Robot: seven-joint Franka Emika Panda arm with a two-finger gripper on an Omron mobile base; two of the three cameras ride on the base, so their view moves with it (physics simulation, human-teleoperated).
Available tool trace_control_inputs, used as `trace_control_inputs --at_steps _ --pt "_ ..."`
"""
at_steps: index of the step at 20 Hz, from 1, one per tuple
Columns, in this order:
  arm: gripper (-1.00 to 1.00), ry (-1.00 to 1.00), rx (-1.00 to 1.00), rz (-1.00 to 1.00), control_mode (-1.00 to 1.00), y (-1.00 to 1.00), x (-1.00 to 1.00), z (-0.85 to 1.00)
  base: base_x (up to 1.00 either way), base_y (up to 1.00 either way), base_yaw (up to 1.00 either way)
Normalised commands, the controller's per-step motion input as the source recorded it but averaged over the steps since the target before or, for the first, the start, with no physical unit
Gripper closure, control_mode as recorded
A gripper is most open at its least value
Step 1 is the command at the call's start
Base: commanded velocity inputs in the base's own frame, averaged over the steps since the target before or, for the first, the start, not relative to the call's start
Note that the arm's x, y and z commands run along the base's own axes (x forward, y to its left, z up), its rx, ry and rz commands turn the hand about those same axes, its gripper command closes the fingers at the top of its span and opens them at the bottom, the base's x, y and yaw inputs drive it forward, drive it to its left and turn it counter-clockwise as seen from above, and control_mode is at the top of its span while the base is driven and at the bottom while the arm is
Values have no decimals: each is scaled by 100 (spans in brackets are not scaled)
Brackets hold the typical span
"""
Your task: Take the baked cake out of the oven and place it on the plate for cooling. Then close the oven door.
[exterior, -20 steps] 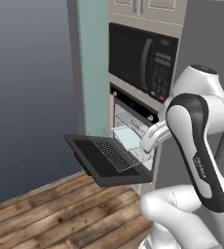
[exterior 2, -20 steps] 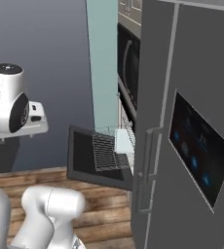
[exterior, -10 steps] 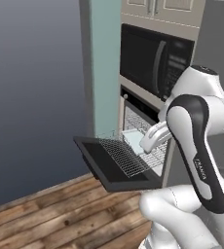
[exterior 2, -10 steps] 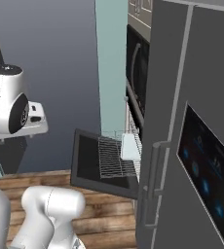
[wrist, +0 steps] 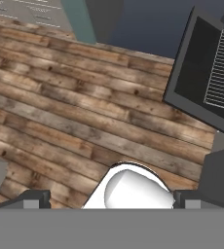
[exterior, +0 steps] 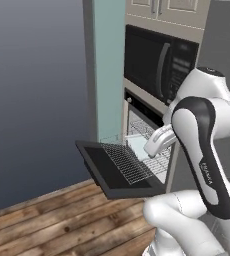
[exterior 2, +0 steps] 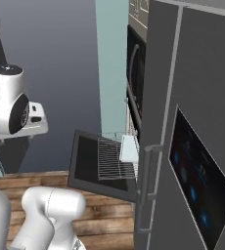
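Note:
The oven (exterior: 146, 129) stands open below a black microwave (exterior: 157, 64). Its oven door (exterior: 112, 172) (exterior 2: 87, 161) (wrist: 197, 73) hangs flat out over the floor. A silver wire rack (exterior: 133, 162) (exterior 2: 112, 157) (wrist: 223, 73) is drawn out over the door. At the oven's mouth a pale flat thing (exterior: 137, 146) (exterior 2: 128, 147) rests on the rack; I cannot tell if it is the cake. The plate is out of view. My gripper (wrist: 113, 200) is open with nothing in it, and it looks down at the wood floor, well clear of the door.
A tall dark fridge (exterior 2: 192, 146) stands right of the oven, close to the base. A teal panel (exterior: 108, 70) and a grey wall (exterior: 34, 90) lie to the left. Wood floor (wrist: 60, 97) runs under the protruding door. Pale cabinets (exterior: 167, 9) sit above the microwave.
The whole picture has shifted in both base views: the base has driven nearer, so oven and fridge look larger. The arm holds the same pose and the gripper stays open.

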Motion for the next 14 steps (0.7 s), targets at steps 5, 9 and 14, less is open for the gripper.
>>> trace_control_inputs --at_steps 5,9,14 --pt "-100 0 0 0 100 0 0 0 18 -9 0" --pt "-100 4 0 0 -100 -3 14 -16 11 -14 0" --pt "-100 24 -4 0 -100 -22 97 -81 0 0 0"
